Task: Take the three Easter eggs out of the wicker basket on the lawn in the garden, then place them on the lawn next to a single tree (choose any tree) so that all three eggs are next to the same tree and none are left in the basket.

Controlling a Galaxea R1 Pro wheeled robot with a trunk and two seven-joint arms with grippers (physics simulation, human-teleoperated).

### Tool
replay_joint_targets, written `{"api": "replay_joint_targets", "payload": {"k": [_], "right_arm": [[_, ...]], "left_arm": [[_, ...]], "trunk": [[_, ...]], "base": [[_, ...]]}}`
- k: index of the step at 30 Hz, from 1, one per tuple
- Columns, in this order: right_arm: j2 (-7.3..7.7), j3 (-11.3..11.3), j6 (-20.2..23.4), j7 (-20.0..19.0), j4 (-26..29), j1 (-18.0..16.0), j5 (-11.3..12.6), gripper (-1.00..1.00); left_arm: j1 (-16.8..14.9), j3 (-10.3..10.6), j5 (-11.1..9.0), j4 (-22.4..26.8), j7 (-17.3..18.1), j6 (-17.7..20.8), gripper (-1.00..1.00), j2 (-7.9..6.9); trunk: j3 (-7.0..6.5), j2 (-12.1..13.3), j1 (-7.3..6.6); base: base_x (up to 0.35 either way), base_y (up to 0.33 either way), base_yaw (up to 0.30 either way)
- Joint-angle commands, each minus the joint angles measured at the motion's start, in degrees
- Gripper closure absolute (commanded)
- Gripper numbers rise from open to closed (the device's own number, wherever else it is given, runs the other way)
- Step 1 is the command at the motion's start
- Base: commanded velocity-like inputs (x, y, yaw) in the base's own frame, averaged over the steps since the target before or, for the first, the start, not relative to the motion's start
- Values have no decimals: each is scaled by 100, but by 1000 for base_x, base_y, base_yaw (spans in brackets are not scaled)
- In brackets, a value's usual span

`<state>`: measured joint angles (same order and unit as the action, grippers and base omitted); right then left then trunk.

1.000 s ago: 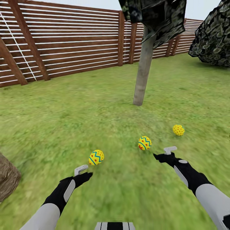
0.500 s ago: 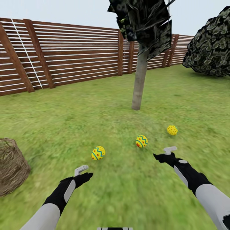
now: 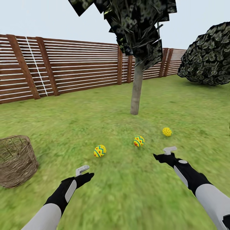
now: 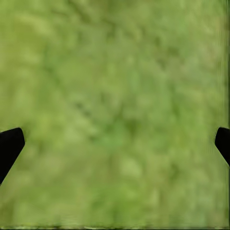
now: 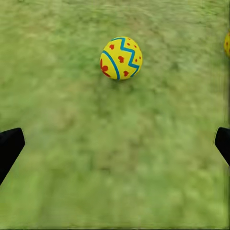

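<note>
While both end effectors (image 3: 83, 172) (image 3: 165, 152) hang spread and empty, three eggs (image 3: 139, 141) dot the lawn (image 3: 95, 121) near the tree (image 3: 136, 91)

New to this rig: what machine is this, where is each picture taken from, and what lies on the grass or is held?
It is a simulated two-armed wheeled robot. The head camera looks down over its left gripper and right gripper. Each wrist camera looks along its own gripper's fingers; both grippers are open and hold nothing. On the lawn lie three Easter eggs: two zigzag-striped ones and a dotted one, in front of the tree. The right wrist view shows a striped egg. The wicker basket stands to the left; its inside is hard to make out.
</note>
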<state>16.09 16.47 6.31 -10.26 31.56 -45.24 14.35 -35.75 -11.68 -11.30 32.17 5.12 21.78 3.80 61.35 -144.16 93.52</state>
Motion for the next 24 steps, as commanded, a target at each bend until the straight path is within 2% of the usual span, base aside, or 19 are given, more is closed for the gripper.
{"api": "replay_joint_targets", "payload": {"k": [1,6,24], "right_arm": [[8,32,28,6,9,-3,59,-100],[8,32,28,6,8,-3,59,-100],[8,32,32,7,-3,-3,59,-100]], "left_arm": [[-2,-45,-21,9,24,45,-100,7],[-2,-45,-22,12,24,45,-100,7],[-2,-45,-30,-140,56,45,-100,-2]], "trunk": [[-27,0,-7],[-186,6,-20],[-358,6,-20]], "base": [[-340,0,0],[-110,0,0],[-3,0,0]]}}
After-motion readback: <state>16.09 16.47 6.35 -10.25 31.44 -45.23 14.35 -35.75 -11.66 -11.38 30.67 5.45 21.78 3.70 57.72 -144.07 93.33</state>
